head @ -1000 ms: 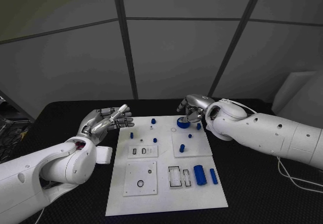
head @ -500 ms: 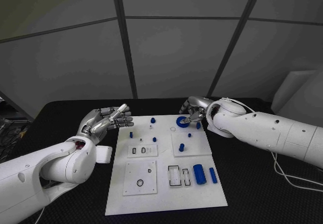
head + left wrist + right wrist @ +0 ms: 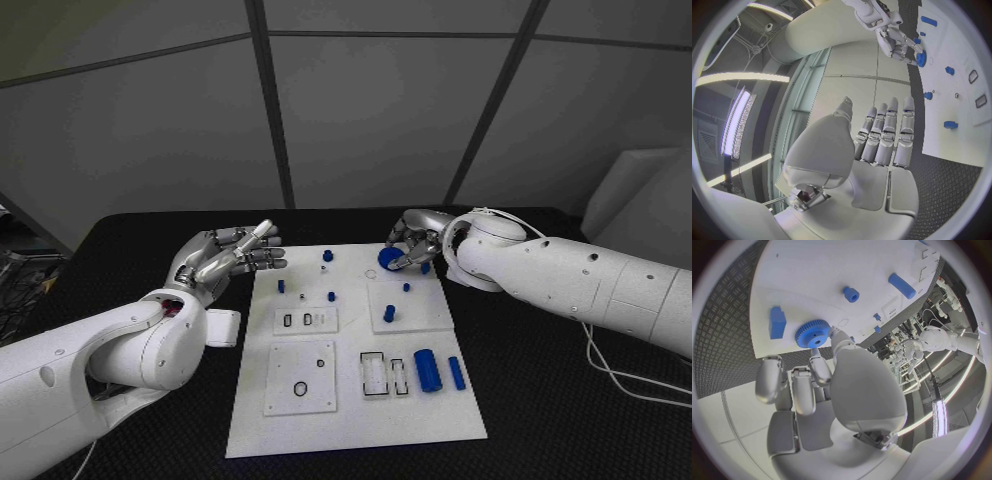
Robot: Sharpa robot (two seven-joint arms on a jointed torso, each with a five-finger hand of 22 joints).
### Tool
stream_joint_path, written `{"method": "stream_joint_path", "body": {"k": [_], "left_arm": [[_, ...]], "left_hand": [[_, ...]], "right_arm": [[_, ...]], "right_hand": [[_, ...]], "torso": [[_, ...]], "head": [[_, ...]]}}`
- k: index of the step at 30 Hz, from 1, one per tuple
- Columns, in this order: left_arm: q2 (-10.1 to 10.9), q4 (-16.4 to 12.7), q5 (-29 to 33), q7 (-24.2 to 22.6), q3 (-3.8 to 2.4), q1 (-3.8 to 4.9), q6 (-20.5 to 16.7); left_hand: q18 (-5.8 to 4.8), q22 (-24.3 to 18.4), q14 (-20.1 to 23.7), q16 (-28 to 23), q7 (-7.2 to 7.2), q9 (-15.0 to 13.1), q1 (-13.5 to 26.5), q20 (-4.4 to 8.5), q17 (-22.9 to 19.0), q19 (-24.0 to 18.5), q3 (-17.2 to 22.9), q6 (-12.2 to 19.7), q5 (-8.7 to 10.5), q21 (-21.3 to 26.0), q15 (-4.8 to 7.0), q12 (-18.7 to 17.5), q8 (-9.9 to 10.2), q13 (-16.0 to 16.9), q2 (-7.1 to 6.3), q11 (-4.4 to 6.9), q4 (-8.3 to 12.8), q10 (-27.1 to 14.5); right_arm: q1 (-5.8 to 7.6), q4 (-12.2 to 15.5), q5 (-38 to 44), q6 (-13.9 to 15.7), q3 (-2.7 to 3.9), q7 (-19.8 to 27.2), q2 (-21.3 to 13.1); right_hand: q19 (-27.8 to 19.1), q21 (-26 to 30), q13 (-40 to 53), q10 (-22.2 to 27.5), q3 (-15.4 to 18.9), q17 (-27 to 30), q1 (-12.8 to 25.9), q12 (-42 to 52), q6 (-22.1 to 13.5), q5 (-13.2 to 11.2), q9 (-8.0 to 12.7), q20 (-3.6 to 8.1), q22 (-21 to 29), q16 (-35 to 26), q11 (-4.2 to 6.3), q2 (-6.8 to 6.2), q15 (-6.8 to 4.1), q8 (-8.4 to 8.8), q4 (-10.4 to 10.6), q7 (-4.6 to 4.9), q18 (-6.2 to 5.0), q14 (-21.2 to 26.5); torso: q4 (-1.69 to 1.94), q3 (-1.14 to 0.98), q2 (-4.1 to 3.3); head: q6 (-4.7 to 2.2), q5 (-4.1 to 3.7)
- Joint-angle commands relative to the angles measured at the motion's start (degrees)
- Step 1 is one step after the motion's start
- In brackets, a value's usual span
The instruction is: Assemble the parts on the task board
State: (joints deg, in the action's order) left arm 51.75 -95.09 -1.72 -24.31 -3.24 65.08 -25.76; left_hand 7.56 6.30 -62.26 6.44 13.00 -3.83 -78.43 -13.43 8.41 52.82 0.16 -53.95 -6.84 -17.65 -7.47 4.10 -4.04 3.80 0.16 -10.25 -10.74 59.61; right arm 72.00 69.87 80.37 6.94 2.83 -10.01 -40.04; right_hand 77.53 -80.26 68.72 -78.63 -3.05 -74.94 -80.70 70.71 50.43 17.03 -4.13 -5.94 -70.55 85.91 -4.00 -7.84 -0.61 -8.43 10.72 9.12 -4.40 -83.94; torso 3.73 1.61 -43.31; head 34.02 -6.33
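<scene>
— Since the blue gear (image 3: 812, 334) sits at the far end of the white board (image 3: 433, 420), on its right side, is that the piece in hand?

— I judge so. The right hand (image 3: 411, 240) is over it with a fingertip touching its rim, the other fingers curled close beside; whether it is truly pinched I cannot tell.

— How should it be seated well?

— Keep the gear flat to the board, centre its hole over whatever peg it belongs on, then press straight down, never at a tilt. A small blue block (image 3: 777, 322) lies just beside it, so the fingers should stay clear of that.

— And the other hand?

— The left hand (image 3: 227, 256) hovers above the table (image 3: 130, 250) beside the board's left edge, fingers straight and side by side, holding nothing. It could steady the board if it slides.
</scene>
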Motion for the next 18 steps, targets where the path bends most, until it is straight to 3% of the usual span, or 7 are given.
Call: {"method": "stream_joint_path", "body": {"k": [1, 18], "left_arm": [[-0.06, -0.01, -0.14, -0.22, -0.05, 0.06, 0.76], [-0.2, 0.18, -0.14, -0.15, -0.05, 0.04, 0.85]], "left_hand": [[2.93, -0.08, 0.22, -0.09, -0.08, 0.09, -0.13, -0.17, 0.05, 0.13, -0.18, -0.33, 0.31, 0.23, 0.01, -0.15, 0.23, -0.06, 0.41, 0.18, 0.05, -0.38], [2.93, -0.11, 0.16, -0.17, -0.13, 0.09, -0.12, -0.18, 0.11, 0.17, -0.26, -0.35, 0.31, 0.25, 0.02, -0.18, 0.24, -0.06, 0.45, 0.2, 0.08, -0.41]], "right_arm": [[0.11, -0.36, -0.25, -1.65, 0.04, -0.52, 0.12], [0.1, -2.13, -1.6, -1.42, 0.04, -0.52, 0.91]], "right_hand": [[0.47, -0.42, 0.35, -0.24, 0.04, -6.5, -0.35, 0.43, -0.62, 0.36, 0.04, -0.09, -0.23, 0.48, 0.0, 0.15, 0.38, -0.21, 0.45, 0.06, 0.4, -4.4], [0.84, -0.8, 2.02, -0.71, 0.34, -7.36, -0.1, 1.87, -0.73, 1.53, 0.03, -0.22, -0.96, 0.89, -0.11, 0.62, 0.51, -0.64, 1.42, 0.14, 0.52, -4.54]], "torso": [[0.05, -0.02, 0.05], [0.02, -0.01, 0.03]], "head": [[0.01, -0.06], [0.18, -0.08]]}}
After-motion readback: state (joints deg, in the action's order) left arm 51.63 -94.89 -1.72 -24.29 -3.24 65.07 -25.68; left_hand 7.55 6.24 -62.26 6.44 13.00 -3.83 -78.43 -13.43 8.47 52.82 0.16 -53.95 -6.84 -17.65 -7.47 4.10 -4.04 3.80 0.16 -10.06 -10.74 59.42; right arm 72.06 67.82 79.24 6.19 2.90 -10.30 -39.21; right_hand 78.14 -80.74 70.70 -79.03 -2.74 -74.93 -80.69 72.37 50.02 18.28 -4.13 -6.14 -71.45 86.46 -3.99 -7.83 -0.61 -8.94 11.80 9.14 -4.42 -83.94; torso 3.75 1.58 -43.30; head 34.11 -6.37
